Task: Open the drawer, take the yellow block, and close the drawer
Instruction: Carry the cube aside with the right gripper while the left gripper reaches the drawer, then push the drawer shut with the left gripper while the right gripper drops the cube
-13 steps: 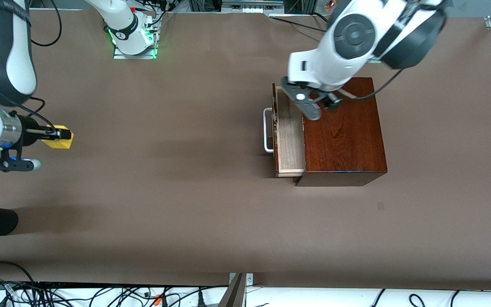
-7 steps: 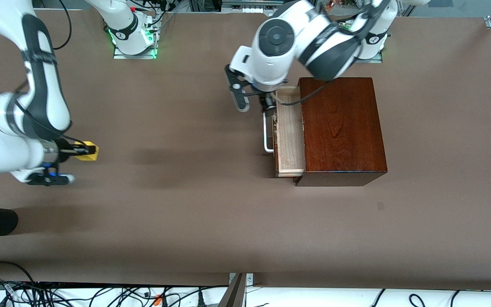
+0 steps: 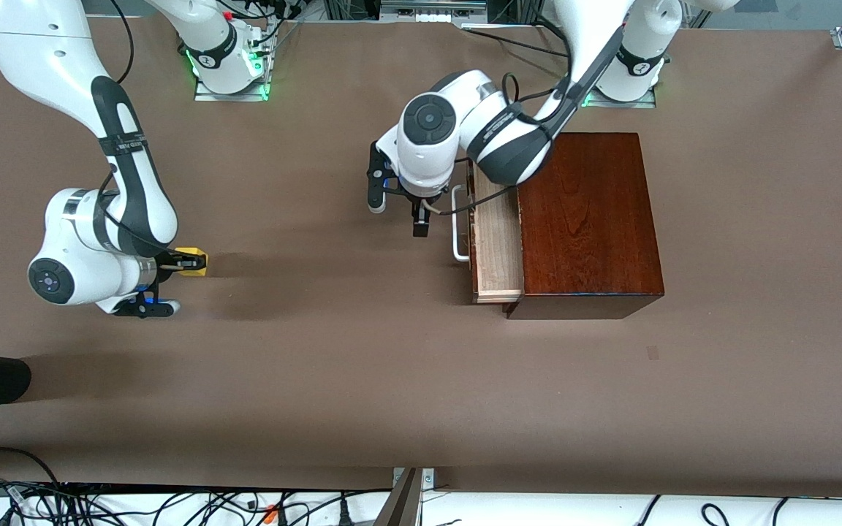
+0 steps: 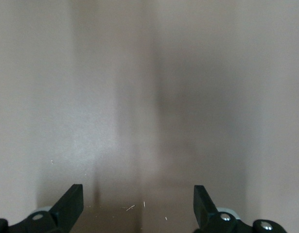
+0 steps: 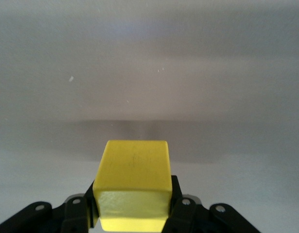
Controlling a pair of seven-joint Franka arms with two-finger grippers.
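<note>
Since a second ago I see both arms have shifted. The left gripper [image 3: 419, 213], which was over the top of the wooden box [image 3: 588, 219], has swung off it and now hangs well above the bare table [image 3: 362, 365], just beside the white handle [image 3: 456, 223] of the drawer [image 3: 498, 241], on the side toward the right arm's end. The right gripper [image 3: 181, 263], carrying the yellow block [image 3: 193, 261], has come in from the table's edge toward the middle, though it remains well apart from the box.

From the left wrist view I read the left gripper's fingers [image 4: 69, 206] as standing wide apart, with nothing but brown table between them. I cannot tell from the front view whether it touches the handle; a small gap seems to show.

The right gripper's fingers are clamped on the yellow block, one on each side face; in the right wrist view the cube [image 5: 134, 187] fills the space between the black fingers [image 5: 181, 208], with plain table in front of it. The block sits low over the table toward the right arm's end, and I cannot tell whether it rests on the surface.

The drawer is partly pulled out of the box, its pale wood tray showing and its dark front facing the right arm's end. I see nothing lying in the exposed part of the tray.
</note>
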